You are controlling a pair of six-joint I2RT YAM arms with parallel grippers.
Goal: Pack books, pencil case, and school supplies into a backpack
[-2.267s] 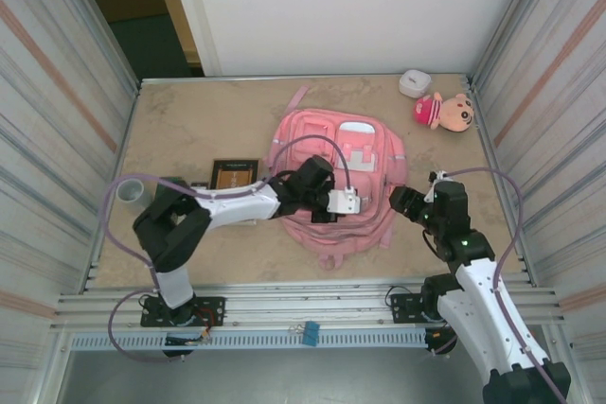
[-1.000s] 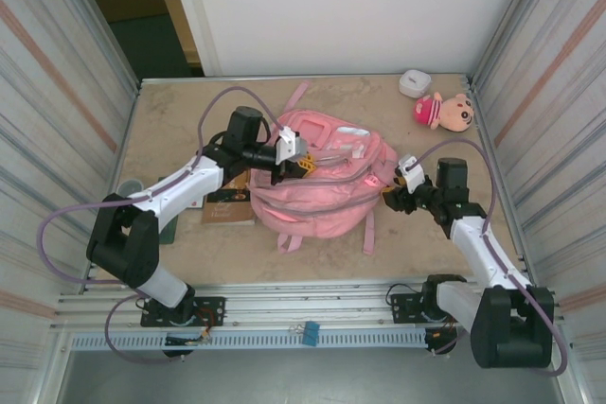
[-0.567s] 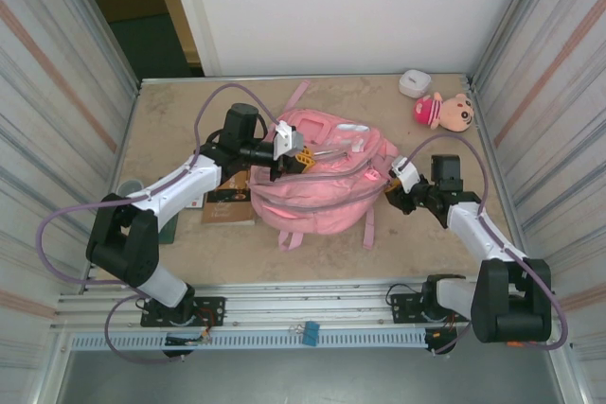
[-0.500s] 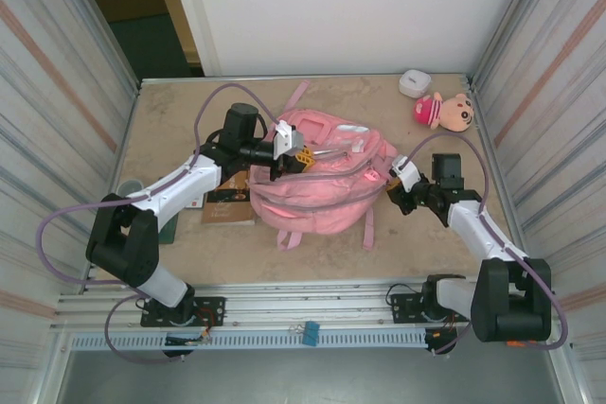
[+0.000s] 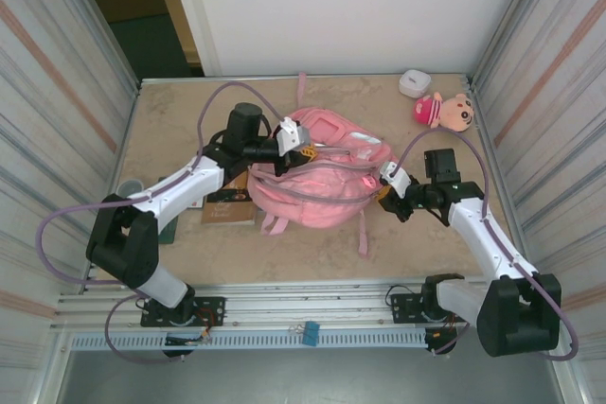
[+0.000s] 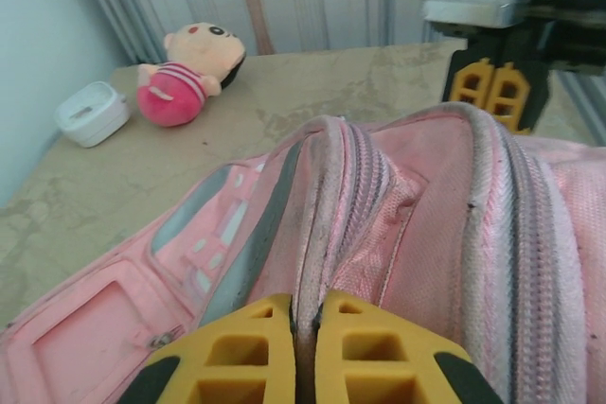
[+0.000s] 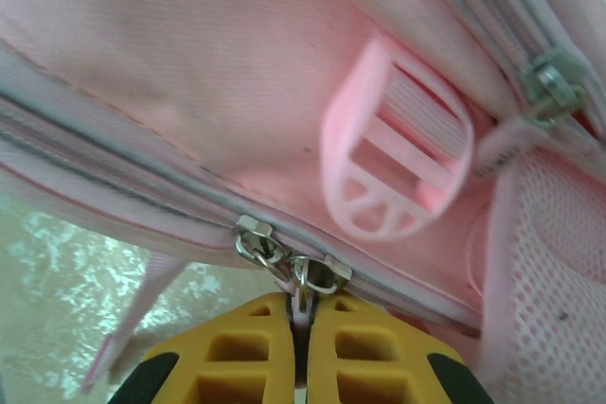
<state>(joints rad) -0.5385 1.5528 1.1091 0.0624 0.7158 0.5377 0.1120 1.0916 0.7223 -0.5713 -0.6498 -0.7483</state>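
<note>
Right wrist view: my right gripper [image 7: 301,314] is clamped shut on a metal zipper pull [image 7: 305,281] of the pink backpack [image 7: 189,63]. The tab is pinched between the yellow fingers, with a second slider [image 7: 251,237] just beside it. The pink plastic buckle [image 7: 398,153] above is not touched.

Left wrist view: my left gripper [image 6: 305,319] is closed on a raised fold of backpack fabric along the zip seam, with nothing else in the jaws.

Why the split, as I read it: left pins the top so the bag can't drag, and right is set to run the zipper along its track and open the main compartment.

Top external: the backpack sits mid-table [image 5: 189,120], bunched between the two arms, straps trailing toward the near edge. The paperback book [image 5: 230,210] lies flat just left of it, partly under my left arm, not packed. The plush doll [image 5: 445,111] and a small white case [image 5: 414,82] are at the far right corner, well apart from the work.

The zip looks closed where I can see it, so the task is early. Risks are the tab slipping from the fingers, or the whole bag sliding if the left hold is weak.
</note>
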